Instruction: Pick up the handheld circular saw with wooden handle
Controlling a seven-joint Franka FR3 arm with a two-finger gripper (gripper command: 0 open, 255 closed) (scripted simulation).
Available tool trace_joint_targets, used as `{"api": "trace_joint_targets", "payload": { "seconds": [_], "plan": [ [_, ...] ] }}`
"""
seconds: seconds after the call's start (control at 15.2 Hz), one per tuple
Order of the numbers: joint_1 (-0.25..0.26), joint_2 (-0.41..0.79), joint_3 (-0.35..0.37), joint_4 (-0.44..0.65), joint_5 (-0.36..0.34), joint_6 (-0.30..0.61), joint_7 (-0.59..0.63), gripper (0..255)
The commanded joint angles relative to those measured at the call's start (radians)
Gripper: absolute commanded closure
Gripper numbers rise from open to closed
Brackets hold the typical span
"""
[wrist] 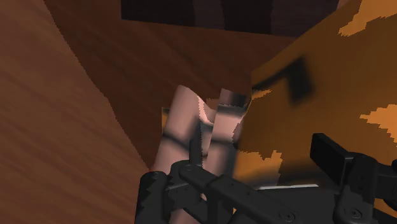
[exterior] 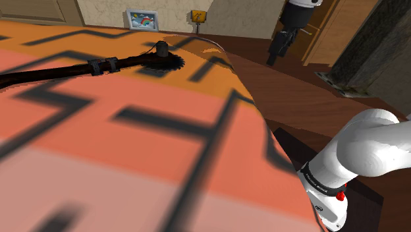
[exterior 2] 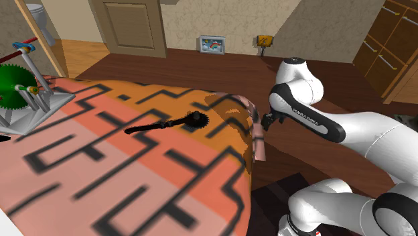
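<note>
— Where's the saw?
— From the shoulder view, the saw (exterior: 132, 64) lies flat on the patterned cloth (exterior: 164, 151). Its toothed blade (exterior: 169, 61) is at the far right and its dark handle (exterior: 46, 74) runs left. The gripper (exterior: 275, 53) hangs beyond the cloth's edge, over the wooden floor (exterior: 296, 99), well apart.
— And the second exterior view?
— There's open room around it. A green-disc stand (exterior 2: 17, 84) sits far left.
— The wrist view?
— Its fingers (wrist: 327, 149) stand apart and empty, above a drooping cloth fold (wrist: 203, 127).
— How will it handle?
— Stiff and blade-heavy, I'd guess. Take the handle near the collar (exterior: 102, 66), clear of the teeth.
</note>
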Motion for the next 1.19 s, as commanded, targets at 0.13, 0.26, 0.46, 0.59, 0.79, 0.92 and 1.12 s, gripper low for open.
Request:
{"api": "trace_joint_targets", "payload": {
  "seconds": [0.13, 0.26, 0.46, 0.59, 0.79, 0.92, 1.12],
  "plan": [
    [0.025, 0.07, 0.006, 0.048, 0.006, 0.027, -0.036, 0],
    [0.049, 0.138, 0.014, 0.098, 0.013, 0.049, -0.073, 0],
    [0.084, 0.235, 0.027, 0.178, 0.022, 0.074, -0.127, 0],
    [0.105, 0.298, 0.037, 0.233, 0.027, 0.086, -0.162, 0],
    [0.136, 0.388, 0.056, 0.32, 0.035, 0.096, -0.214, 0],
    [0.156, 0.446, 0.07, 0.38, 0.038, 0.099, -0.248, 0],
    [0.184, 0.531, 0.093, 0.473, 0.041, 0.097, -0.297, 0]
  ]
}}
